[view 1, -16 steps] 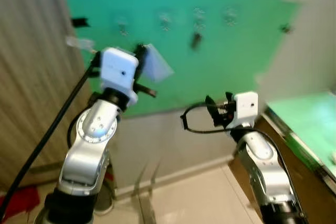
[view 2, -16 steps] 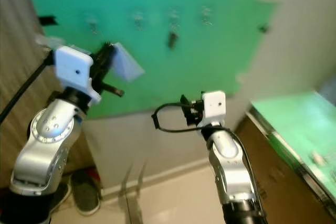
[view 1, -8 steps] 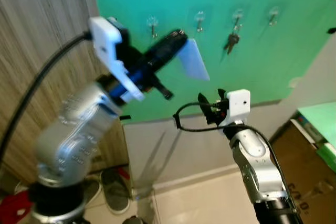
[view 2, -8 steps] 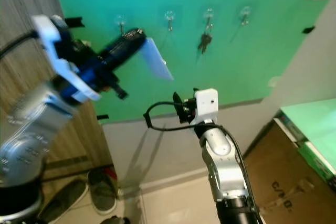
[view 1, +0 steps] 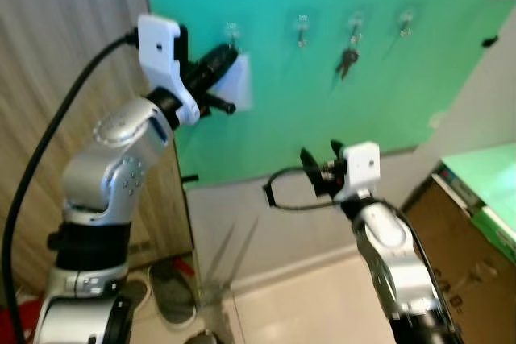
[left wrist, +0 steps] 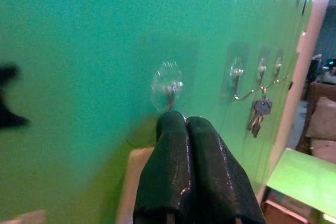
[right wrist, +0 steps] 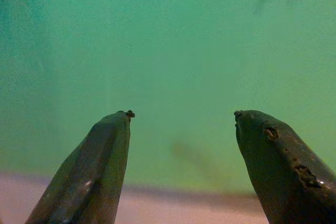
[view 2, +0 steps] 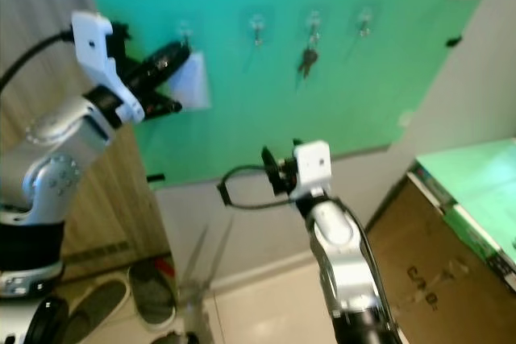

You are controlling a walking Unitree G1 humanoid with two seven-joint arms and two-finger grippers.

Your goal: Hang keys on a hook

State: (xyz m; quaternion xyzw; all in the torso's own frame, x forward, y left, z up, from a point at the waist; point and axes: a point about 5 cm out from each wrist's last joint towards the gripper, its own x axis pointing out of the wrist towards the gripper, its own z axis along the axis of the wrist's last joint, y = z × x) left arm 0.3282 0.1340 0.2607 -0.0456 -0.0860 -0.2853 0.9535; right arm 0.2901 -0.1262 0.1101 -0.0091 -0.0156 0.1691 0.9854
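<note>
Keys are not clearly seen; a white tag [view 1: 238, 82] is pinched in the clenched left gripper [left wrist: 185, 121], whose fingertips are now raised just below the leftmost clear hook [left wrist: 168, 88] on the green wall [view 1: 322, 118]. Half a second ago the tag was held lower and farther right. Another key set [view 1: 347, 58] hangs two hooks along. Hooking appears imminent. The right gripper [right wrist: 181, 124] is spread apart, holding nothing, near the wall.

Four clear hooks [view 1: 301, 28] in a row on the green wall. Dark keys [view 1: 347, 58] hang from the third; a pale tag [view 1: 239, 82] sits at the leftmost hook [left wrist: 168, 88].
</note>
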